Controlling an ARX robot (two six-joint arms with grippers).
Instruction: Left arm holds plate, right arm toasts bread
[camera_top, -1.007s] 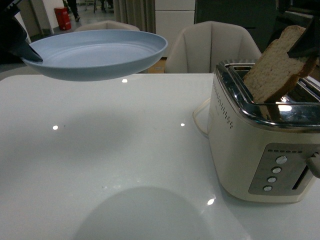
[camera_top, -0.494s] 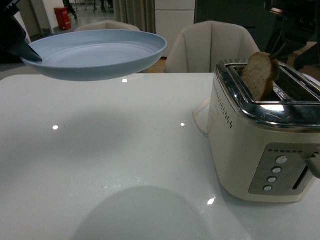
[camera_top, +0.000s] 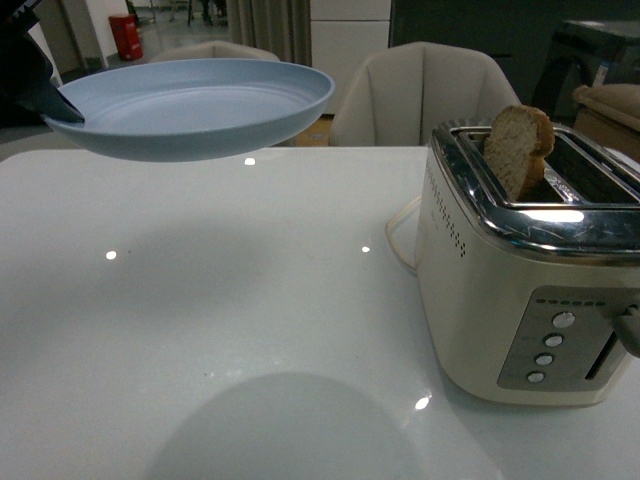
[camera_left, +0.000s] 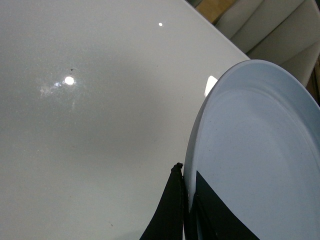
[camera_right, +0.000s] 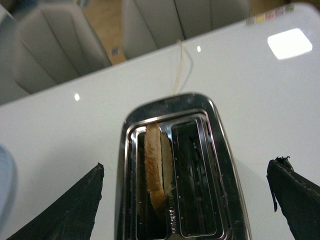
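Note:
The pale-blue plate (camera_top: 200, 105) hangs level above the table's far left, and my left gripper (camera_top: 66, 113) is shut on its rim. In the left wrist view the slim black fingers (camera_left: 170, 210) pinch the plate (camera_left: 260, 145) edge, one on each side. The bread (camera_top: 520, 148) stands in the toaster's left slot, its rounded top sticking out. Seen in the right wrist view, my right gripper (camera_right: 190, 162) is open wide, high above the toaster (camera_right: 227, 165), with the bread (camera_right: 154, 165) below and nothing between its fingers (camera_right: 75, 210). The right arm is out of the front view.
The cream and chrome toaster (camera_top: 490, 300) stands at the right of the white glossy table (camera_top: 250, 300), with buttons and a side lever (camera_top: 630, 332) facing me. Its white cord (camera_top: 398, 235) runs behind it. Padded chairs (camera_top: 420, 90) stand beyond the far edge.
My right gripper let go of the bread and rose out of the front view. The slice dropped from tilted above the toaster into the left slot. The plate has not moved.

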